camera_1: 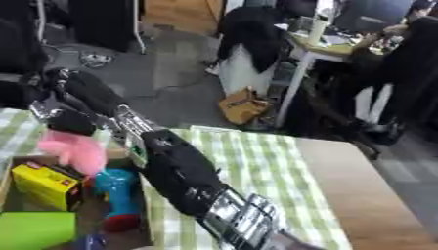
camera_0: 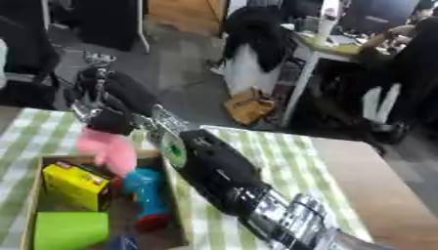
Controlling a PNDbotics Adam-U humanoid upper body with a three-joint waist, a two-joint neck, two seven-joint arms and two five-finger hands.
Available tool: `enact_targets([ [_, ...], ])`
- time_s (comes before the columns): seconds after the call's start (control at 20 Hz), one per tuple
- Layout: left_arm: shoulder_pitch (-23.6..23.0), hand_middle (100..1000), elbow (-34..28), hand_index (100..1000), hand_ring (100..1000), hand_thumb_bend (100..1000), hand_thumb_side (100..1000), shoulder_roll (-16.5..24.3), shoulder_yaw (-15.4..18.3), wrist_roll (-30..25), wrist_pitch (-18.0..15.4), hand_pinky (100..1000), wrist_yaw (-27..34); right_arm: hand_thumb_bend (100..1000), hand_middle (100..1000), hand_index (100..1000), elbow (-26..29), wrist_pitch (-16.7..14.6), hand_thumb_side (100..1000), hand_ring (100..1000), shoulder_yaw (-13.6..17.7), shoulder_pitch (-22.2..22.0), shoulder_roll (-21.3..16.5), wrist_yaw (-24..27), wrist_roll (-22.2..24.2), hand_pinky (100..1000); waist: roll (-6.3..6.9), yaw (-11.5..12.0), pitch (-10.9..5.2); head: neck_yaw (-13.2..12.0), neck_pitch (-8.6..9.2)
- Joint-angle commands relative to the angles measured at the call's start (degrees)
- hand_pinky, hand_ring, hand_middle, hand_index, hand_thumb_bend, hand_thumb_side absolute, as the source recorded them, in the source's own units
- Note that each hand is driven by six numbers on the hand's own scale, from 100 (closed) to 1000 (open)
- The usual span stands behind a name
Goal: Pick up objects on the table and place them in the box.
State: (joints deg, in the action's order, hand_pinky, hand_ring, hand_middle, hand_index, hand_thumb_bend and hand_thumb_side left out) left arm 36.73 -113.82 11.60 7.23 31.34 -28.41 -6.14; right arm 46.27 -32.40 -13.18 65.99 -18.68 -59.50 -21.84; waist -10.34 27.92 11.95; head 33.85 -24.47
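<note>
The right hand (camera_0: 109, 119), fingers curled, grasps a pink soft object (camera_0: 109, 149) over the box (camera_0: 34, 188).

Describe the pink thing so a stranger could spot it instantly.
Find the open cardboard box on the green checked cloth. At its far edge, under the robot's right hand, hangs the fluffy pink toy. It alone is soft and pink, beside a yellow box and blue toy.

Looks like a shared office/lab space to me.
Dark computer monitor (camera_0: 376, 14) on a cluttered white desk (camera_0: 329, 49), black jacket draped over a chair (camera_0: 256, 29), grey concrete floor (camera_0: 180, 68).
</note>
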Motion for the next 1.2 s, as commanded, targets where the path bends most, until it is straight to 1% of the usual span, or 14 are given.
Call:
enact_targets([
  [0.05,1.0,917,-0.8,929,912,132,1000,0.8,-0.1,-0.3,-0.1,899,0.1,100,727,725,0.6,-0.8,1000,764,0.8,0.9,-2.5,-7.9,-1.5,950,1.92,0.0,-0.11,0.3,0.68],
  [0.1,1.0,917,-0.8,929,911,132,1000,0.8,0.0,-0.3,-0.2,899,0.2,100,766,782,0.5,-1.0,1000,801,1.0,0.7,-2.6,-10.3,-2.5,996,1.94,0.0,-0.08,0.3,0.73],
  [0.15,0.9,918,-0.8,929,912,131,1000,0.8,0.0,-0.3,-0.2,899,0.2,133,810,820,0.2,-1.2,1000,867,1.1,0.5,-2.6,-12.6,-3.2,1000,1.95,0.0,-0.01,0.2,0.73],
  [0.2,0.9,918,-0.8,929,912,131,1000,0.8,0.0,-0.3,-0.2,899,0.2,150,820,830,-0.2,-1.4,1000,880,1.2,0.5,-2.5,-14.3,-3.8,1000,1.97,0.0,0.02,0.2,0.72],
  [0.25,0.9,918,-0.8,929,912,132,1000,0.8,-0.1,-0.3,-0.2,900,0.2,310,899,908,-0.7,-1.6,1000,953,1.3,0.4,-2.5,-15.7,-4.0,1000,2.01,0.0,0.06,0.3,0.76],
  [0.3,0.9,918,-0.8,929,912,132,1000,0.8,-0.1,-0.4,-0.2,900,0.2,329,915,920,-1.2,-1.7,1000,964,1.4,0.4,-2.4,-16.7,-4.0,1000,2.04,0.0,0.08,0.4,0.79],
  [0.35,0.9,918,-0.8,929,912,132,1000,0.8,-0.1,-0.4,-0.2,899,0.2,313,929,934,-1.6,-2.0,1000,975,1.6,0.5,-2.3,-17.3,-4.0,1000,2.09,0.0,0.10,0.4,0.75],
  [0.65,0.9,917,-0.8,930,912,130,1000,0.9,0.0,-0.5,-0.1,900,0.4,321,933,936,-2.4,-2.5,1000,975,2.0,0.6,-2.3,-18.2,-4.1,1000,2.26,-0.1,0.17,0.3,0.69],
  [0.75,0.9,917,-0.8,930,912,130,1000,0.9,0.0,-0.5,-0.1,899,0.3,335,929,931,-2.4,-2.5,1000,969,2.0,0.6,-2.3,-18.1,-4.2,1000,2.28,-0.1,0.15,0.3,0.64],
  [1.2,0.8,918,-0.8,930,912,130,1000,0.9,0.2,-0.3,-0.2,899,0.1,327,923,927,-2.1,-2.8,1000,962,1.9,0.7,-2.4,-16.8,-4.1,1000,2.43,-0.2,-0.13,0.3,0.60],
])
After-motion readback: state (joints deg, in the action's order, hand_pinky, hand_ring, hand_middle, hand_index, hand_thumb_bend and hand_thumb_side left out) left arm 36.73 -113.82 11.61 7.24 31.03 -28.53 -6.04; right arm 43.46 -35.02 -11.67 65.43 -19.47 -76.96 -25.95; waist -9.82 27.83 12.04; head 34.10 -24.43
